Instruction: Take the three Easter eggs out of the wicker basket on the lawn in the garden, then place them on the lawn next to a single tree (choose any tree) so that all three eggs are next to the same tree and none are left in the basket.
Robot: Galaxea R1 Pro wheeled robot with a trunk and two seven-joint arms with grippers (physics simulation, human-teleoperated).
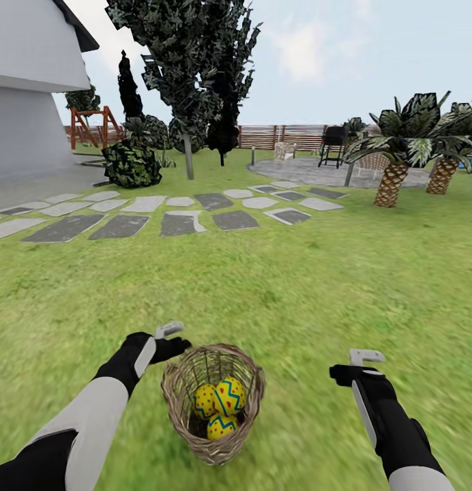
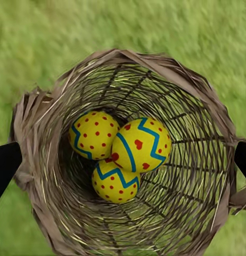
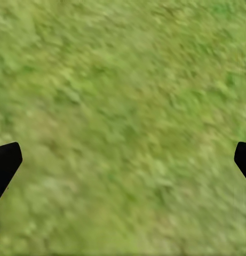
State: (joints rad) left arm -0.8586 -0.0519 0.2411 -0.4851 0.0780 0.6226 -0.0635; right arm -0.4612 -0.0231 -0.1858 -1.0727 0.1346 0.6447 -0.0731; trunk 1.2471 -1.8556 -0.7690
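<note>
Reaching left arm: bent forward over the lawn (image 1: 277,286), its left gripper (image 1: 169,339) just beside the basket (image 1: 178,399) rim on the far-left side, above it
Left gripper state: black fingertips (image 2: 5,165) spread wide at both edges of the left wrist view, straddling the basket mouth, holding nothing
Right arm: stretched forward, well right of the basket, right gripper (image 1: 364,361) over bare grass
Right gripper state: fingertips (image 3: 5,162) set wide apart at the edges of the right wrist view, nothing between them but grass
Basket: one, woven brown twigs, standing on the lawn between the two arms, tilted slightly toward the camera
Eggs: three, all inside the basket, touching one another; dotted egg (image 2: 94,134), heart-marked egg (image 2: 141,144) lying partly on the others, and zigzag egg (image 2: 115,182); each yellow with blue bands and red marks
Stepping stones (image 1: 120,225): many, in rows across the middle ground
Palms (image 1: 393,181): two with scaled trunks at right
Tall trees (image 1: 188,157): dark-leaved, thin stems, behind the stones, beside a bush (image 1: 131,164)
Background: white house (image 1: 28,88), slat fence (image 1: 277,136), grill (image 1: 333,144) on a paved patch
</note>
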